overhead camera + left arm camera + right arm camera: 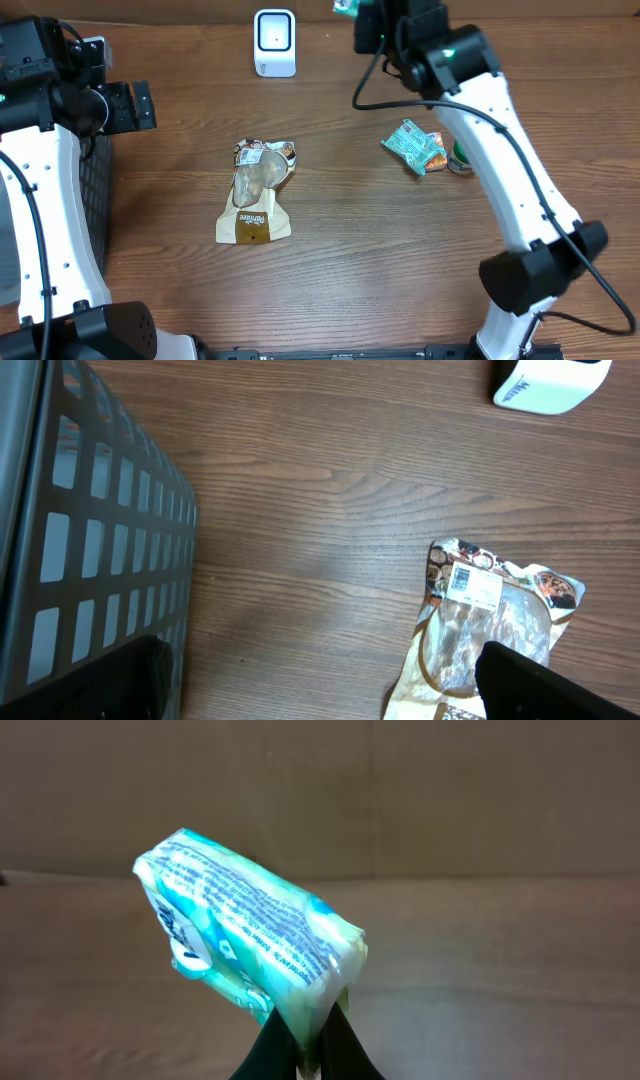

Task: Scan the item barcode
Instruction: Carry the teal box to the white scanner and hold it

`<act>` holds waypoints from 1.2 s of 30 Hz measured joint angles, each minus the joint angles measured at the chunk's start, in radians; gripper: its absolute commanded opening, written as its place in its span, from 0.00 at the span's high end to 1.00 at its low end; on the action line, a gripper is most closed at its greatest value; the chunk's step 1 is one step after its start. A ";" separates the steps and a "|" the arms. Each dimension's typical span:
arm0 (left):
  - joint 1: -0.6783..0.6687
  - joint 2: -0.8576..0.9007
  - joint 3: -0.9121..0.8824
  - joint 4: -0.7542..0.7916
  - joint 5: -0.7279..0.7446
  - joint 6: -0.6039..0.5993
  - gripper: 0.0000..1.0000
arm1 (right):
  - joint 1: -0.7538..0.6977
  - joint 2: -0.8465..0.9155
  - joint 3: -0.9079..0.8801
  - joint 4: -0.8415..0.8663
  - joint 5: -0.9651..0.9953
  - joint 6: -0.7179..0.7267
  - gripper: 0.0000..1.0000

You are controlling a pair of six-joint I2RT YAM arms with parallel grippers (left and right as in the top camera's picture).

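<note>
Teal packet [250, 935] pinched tight between right fingers [272, 1055], while left fingers [545, 685] stand spread wide.

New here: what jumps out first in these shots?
The right gripper is shut on a bright teal-and-white packet, held up over the far edge of the table. A brown snack pouch lies in the middle, with a white scanner beyond it. The left gripper hangs open beside a dark mesh basket.

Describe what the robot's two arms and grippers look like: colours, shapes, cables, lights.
The left arm and right arm have smooth white tubular links, bulky black joints, thin black cables. A green light glows on the right. Gripper fingers are black.
</note>
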 measured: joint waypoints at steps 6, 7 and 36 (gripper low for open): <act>0.000 0.000 0.000 0.000 0.000 0.000 0.01 | -0.002 0.097 0.000 0.134 0.041 -0.012 0.96; 0.000 0.000 0.000 0.000 0.000 0.000 0.00 | -0.002 0.112 0.000 0.160 0.044 -0.012 0.96; 0.000 0.000 0.000 0.000 0.000 0.000 0.00 | 0.092 0.513 -0.001 0.926 -0.008 -0.291 0.96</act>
